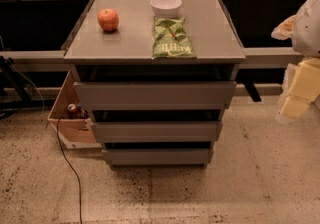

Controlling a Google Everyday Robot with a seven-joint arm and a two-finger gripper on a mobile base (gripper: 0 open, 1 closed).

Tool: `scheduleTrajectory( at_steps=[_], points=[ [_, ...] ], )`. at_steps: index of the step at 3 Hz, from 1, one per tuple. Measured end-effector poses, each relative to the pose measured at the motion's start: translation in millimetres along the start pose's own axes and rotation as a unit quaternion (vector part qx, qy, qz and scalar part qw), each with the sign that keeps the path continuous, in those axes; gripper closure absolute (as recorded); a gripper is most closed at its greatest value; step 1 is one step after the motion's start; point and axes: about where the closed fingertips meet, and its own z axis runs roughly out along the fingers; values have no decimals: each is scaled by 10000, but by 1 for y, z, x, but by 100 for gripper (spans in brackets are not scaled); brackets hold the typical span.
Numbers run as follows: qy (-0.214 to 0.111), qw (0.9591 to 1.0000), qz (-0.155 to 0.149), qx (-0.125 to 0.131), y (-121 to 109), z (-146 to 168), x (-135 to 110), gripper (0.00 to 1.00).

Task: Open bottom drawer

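Gripper at right edge, touching nothing, fully open, bottom drawer well apart

One white word is printed on the green bag lying on the bench. It sits at the bag's near end and is too blurred to read. The gripper hangs at the right edge, apart from the bench.

The grey worktop carries a white bowl near its back edge, a red apple left of the bowl and a green snack bag flat just in front of it. The claw hangs well right of the bowl.
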Motion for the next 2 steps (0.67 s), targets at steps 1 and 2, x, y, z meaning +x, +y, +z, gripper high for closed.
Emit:
scheduleTrajectory(
  at_steps=[1,2],
  points=[
    [0,10000,0,0,0,0,0,0],
    [-78,9999,-80,-51,3,23,-1,0]
  ],
)
